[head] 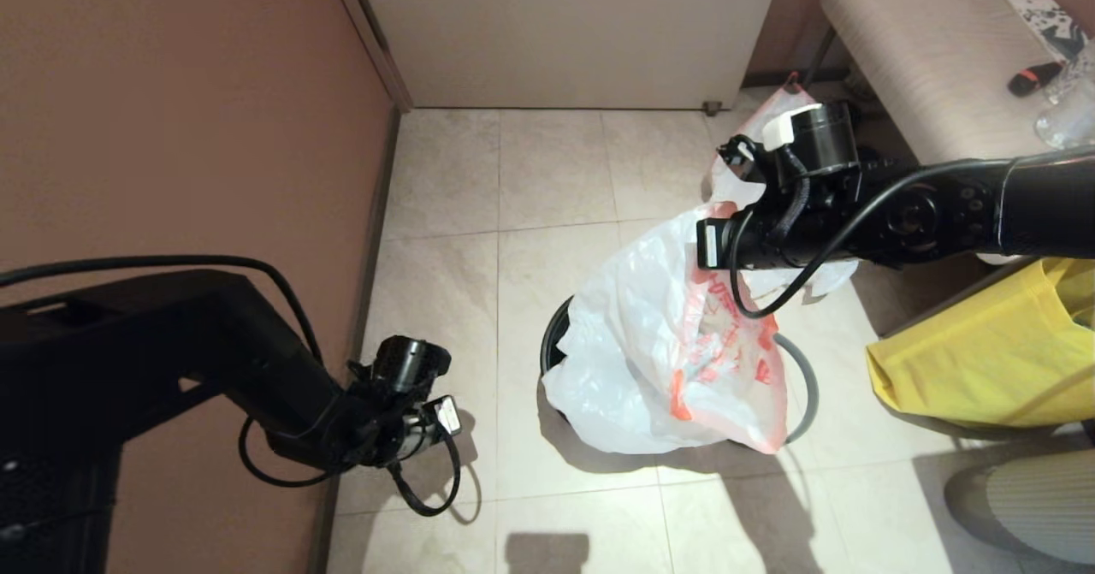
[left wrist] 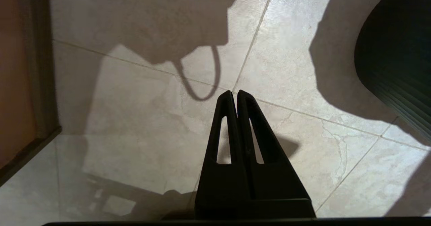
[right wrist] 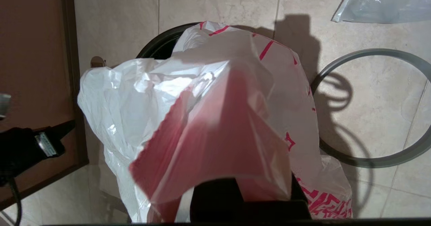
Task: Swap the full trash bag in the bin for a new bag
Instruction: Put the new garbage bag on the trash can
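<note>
The new bag [head: 676, 343], limp white plastic with an orange-red hem and red lettering, hangs from my right gripper [head: 710, 245] and drapes over the bin [head: 552, 334]. That gripper is shut on the hem [right wrist: 215, 131], which hides its fingers. Only a black arc of the bin [right wrist: 155, 49] shows beside the bag. The grey ring [head: 808, 394] lies on the floor against the bin's right side. Behind my right wrist, the full trash bag [head: 791, 99] stands near the bench. My left gripper [left wrist: 234, 93] is shut and empty, low over the tiles left of the bin [left wrist: 397, 61].
A brown wall [head: 171, 129] runs along the left, close to my left arm. To the right are a padded bench [head: 932, 52], a yellow fabric bag [head: 984, 360] and a ribbed, light-coloured object. A white door [head: 565, 26] closes the back.
</note>
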Robot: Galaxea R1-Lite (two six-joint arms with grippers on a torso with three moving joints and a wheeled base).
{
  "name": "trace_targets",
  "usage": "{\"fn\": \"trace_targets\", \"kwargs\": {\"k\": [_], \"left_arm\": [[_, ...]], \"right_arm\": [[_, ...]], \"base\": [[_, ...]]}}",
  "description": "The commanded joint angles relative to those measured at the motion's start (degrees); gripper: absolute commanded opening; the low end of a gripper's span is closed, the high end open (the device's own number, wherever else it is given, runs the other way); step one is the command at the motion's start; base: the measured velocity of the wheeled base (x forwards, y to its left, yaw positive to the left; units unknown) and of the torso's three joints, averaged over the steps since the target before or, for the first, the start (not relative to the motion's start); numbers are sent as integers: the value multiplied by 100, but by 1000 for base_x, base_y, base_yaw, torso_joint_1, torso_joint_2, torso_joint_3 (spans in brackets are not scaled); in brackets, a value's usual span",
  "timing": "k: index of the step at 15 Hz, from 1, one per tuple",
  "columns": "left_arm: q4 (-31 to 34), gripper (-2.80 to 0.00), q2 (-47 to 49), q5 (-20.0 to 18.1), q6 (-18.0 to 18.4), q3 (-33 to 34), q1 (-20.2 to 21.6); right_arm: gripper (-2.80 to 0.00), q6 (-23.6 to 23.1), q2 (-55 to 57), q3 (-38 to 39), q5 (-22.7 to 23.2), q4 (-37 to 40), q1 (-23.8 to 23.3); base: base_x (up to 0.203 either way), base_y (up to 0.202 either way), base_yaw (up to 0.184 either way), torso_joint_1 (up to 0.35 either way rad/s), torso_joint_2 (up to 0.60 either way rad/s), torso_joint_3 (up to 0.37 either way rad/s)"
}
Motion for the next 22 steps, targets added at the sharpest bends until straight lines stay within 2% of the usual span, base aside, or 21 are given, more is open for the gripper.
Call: {"fn": "trace_targets", "kwargs": {"k": [1, 3, 6, 8, 9, 11, 13, 15, 19, 21, 22], "left_arm": [[-306, -280, 503, -24, -24, 36, 5], [-777, -280, 820, -109, -17, 204, -2], [-1534, -280, 996, -87, 70, 511, -52], [-1951, -280, 1358, 340, 247, 498, -150], [-2253, -280, 1572, 572, 487, 505, -205], [-2856, -280, 1745, 796, 816, 600, -257], [-2873, -280, 1744, 800, 811, 629, -258], [-2890, -280, 1720, 791, 802, 630, -258], [-2810, -280, 977, 431, 818, 765, -269], [-2339, -280, 128, 346, 803, 621, -449], [-1769, -280, -323, 275, 740, 370, -602]], "right_arm": [[-280, 72, 29, -118, 1, 17, 85], [-280, 340, -9, -488, -117, 147, 142], [-280, 656, -51, -997, -399, 743, 166], [-280, 661, -64, -1127, -815, 789, 305], [-280, 664, -134, -1152, -1069, 852, 419], [-280, 589, -123, -1167, -1433, 900, 702], [-280, 39, 181, -1199, -1662, 676, 727], [-280, -111, 488, -1218, -1682, 158, 728], [-280, -293, 1034, -1422, -1517, 31, 726], [-280, -293, 1040, -1422, -1342, 31, 657], [-280, -267, 1057, -1422, -1235, 31, 605]], "base": [[0, 0, 0, 0, 0, 0], [0, 0, 0, 0, 0, 0], [0, 0, 0, 0, 0, 0], [0, 0, 0, 0, 0, 0], [0, 0, 0, 0, 0, 0], [0, 0, 0, 0, 0, 0], [0, 0, 0, 0, 0, 0], [0, 0, 0, 0, 0, 0], [0, 0, 0, 0, 0, 0], [0, 0, 0, 0, 0, 0], [0, 0, 0, 0, 0, 0]]}}
